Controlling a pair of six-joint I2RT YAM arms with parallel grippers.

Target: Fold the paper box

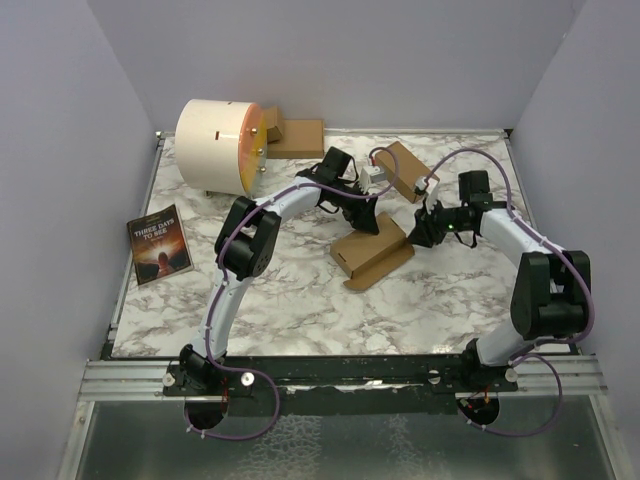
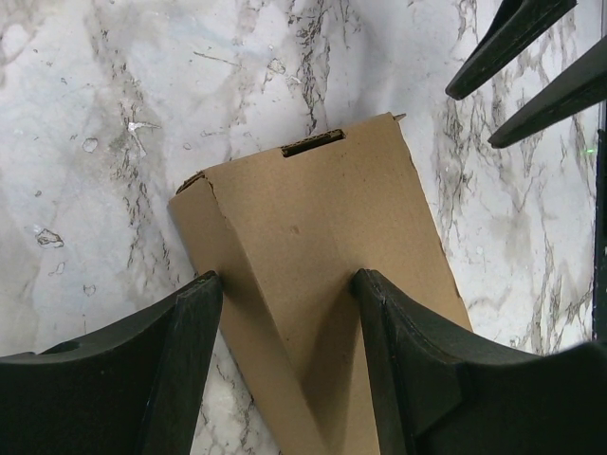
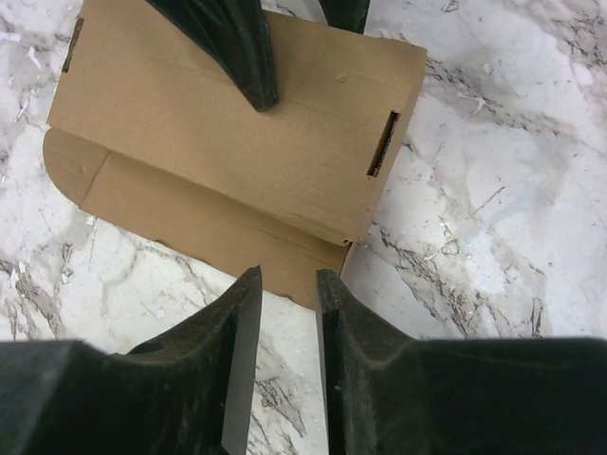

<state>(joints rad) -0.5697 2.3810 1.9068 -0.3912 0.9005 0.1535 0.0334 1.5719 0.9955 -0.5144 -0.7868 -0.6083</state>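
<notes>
The paper box [image 1: 375,255] lies mid-table as a flat brown carton with a slot at one end [image 2: 313,199]. My left gripper [image 2: 287,277] stands open over it. One fingertip sits at the box's left edge and the other rests on its top panel. In the right wrist view the box [image 3: 209,123] has a long flap [image 3: 190,213] spread flat on the marble toward me. My right gripper [image 3: 289,273] is slightly open just short of that flap's edge, with nothing between its fingers. Seen from above, the left gripper [image 1: 365,222] and right gripper [image 1: 420,228] flank the box's far end.
A second brown carton [image 1: 405,170] lies behind the grippers. A white drum with an orange face [image 1: 220,145] and small cardboard pieces [image 1: 295,135] sit at the back left. A dark book [image 1: 160,243] lies at the left edge. Grey walls enclose the marble table [image 1: 300,300].
</notes>
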